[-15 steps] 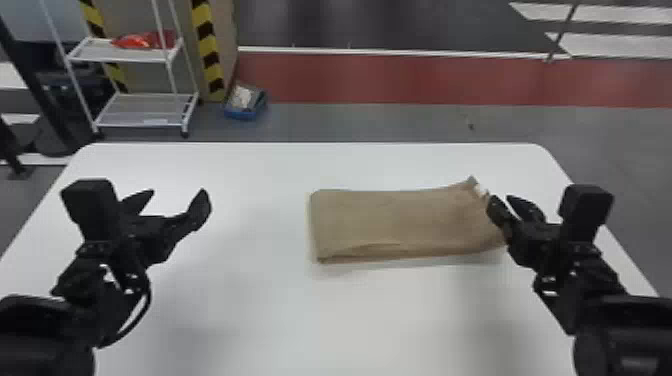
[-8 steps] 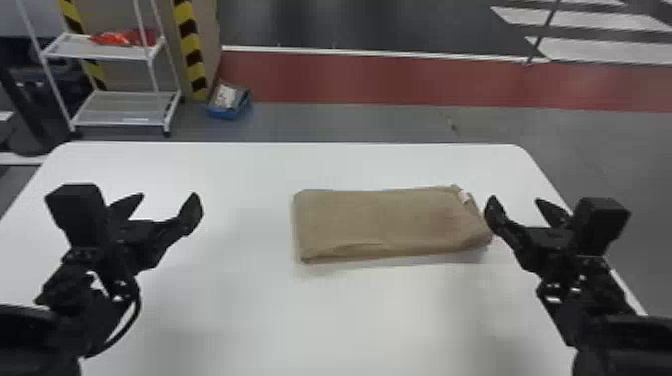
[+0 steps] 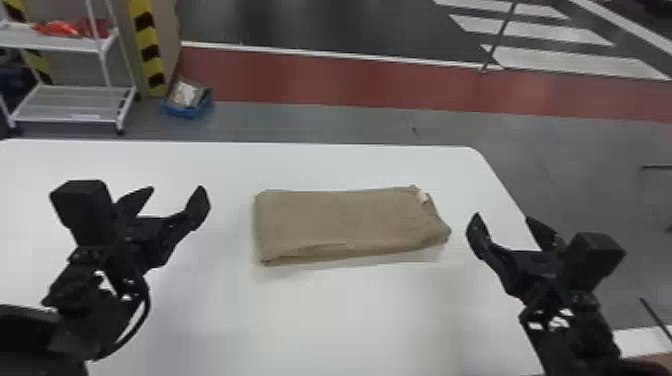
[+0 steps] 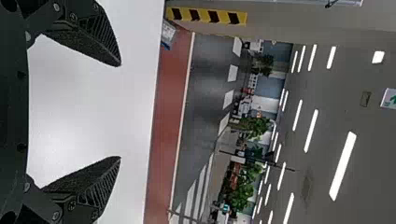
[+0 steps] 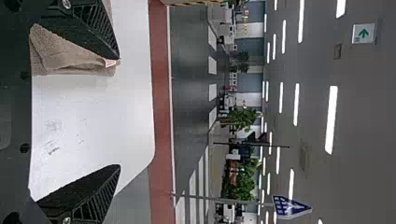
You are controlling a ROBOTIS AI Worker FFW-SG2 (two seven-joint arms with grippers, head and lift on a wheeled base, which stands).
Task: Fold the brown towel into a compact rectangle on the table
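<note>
Bright ceiling lights (image 5: pixel 331 120), soft shadows on the table (image 3: pixel 350 320)

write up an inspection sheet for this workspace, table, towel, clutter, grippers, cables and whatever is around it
Surface: white table, faint marks in the right wrist view
Job's things: brown towel, folded into a rough rectangle, right end uneven, small pale tag at its far right corner
Clutter: blue container with things in it, on the floor beyond the table
Left gripper: left of the towel, fingers apart, nothing held
Right gripper: right of the towel, fingers apart, nothing held
Cables: black cable looping beside the left arm
Surroundings: white shelf rack with red items, yellow-and-black striping, red floor strip
</note>
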